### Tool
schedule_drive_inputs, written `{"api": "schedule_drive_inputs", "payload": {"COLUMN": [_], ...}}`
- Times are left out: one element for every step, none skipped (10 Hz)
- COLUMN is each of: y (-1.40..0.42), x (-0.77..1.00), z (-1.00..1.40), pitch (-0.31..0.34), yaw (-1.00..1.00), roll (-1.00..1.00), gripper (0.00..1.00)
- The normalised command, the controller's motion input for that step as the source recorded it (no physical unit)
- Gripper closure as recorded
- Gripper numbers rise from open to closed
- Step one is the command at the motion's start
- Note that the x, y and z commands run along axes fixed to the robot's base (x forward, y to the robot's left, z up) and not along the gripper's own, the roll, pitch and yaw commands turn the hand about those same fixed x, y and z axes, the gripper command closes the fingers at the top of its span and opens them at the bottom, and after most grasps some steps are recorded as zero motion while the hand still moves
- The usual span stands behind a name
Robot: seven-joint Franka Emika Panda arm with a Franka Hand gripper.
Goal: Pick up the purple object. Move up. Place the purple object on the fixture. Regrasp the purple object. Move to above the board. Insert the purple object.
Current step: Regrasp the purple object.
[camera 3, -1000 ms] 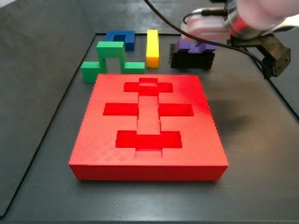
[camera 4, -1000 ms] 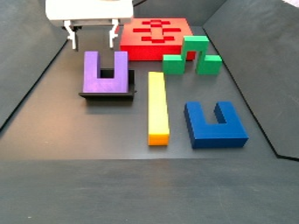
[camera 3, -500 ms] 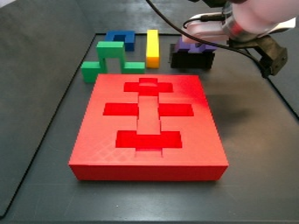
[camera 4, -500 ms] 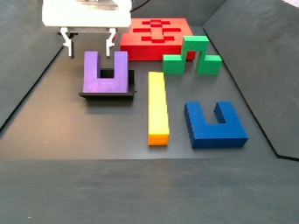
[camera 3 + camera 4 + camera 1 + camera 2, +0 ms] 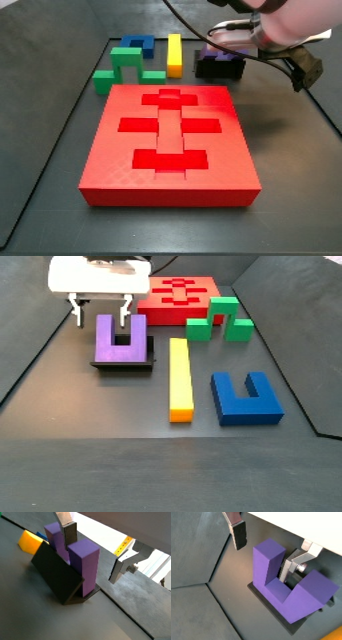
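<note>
The purple object (image 5: 120, 339), a U-shaped block, rests on the black fixture (image 5: 123, 366) with its prongs pointing up toward the board. It shows in both wrist views (image 5: 83, 559) (image 5: 284, 587) and sits on the fixture (image 5: 57, 574). My gripper (image 5: 102, 314) is open just over the prong ends. One prong stands between the two fingers (image 5: 263, 557). One dark pad (image 5: 69, 534) sits in the slot between the prongs, and the other finger (image 5: 294, 562) is outside, close to the prong. In a side view the gripper (image 5: 230, 40) hangs over the purple object (image 5: 221, 55).
The red board (image 5: 167, 140) (image 5: 181, 296) lies beyond the fixture. A yellow bar (image 5: 179, 378), a blue U-shaped block (image 5: 247, 396) and a green block (image 5: 221, 318) lie beside the fixture. Raised walls border the dark floor.
The open gripper has come down a little around the purple object's prong. The purple object and the fixture have not moved.
</note>
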Motion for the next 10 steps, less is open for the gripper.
{"api": "schedule_drive_inputs", "payload": {"y": [0.1,0.0,0.0,0.0,0.0,0.0,0.0,0.0,0.0,0.0], "x": [0.25,0.17,0.13,0.0,0.0,0.0,0.0,0.0,0.0,0.0], "z": [-0.23,-0.08,-0.05,0.0,0.0,0.0,0.0,0.0,0.0,0.0], "pitch": [0.0,0.0,0.0,0.0,0.0,0.0,0.0,0.0,0.0,0.0], "yaw": [0.06,0.02,0.0,0.0,0.0,0.0,0.0,0.0,0.0,0.0], "roll": [0.13,0.01,0.0,0.02,0.05,0.0,0.0,0.0,0.0,0.0], "gripper": [0.0,0.0,0.0,0.0,0.0,1.0,1.0,1.0,1.0,1.0]}}
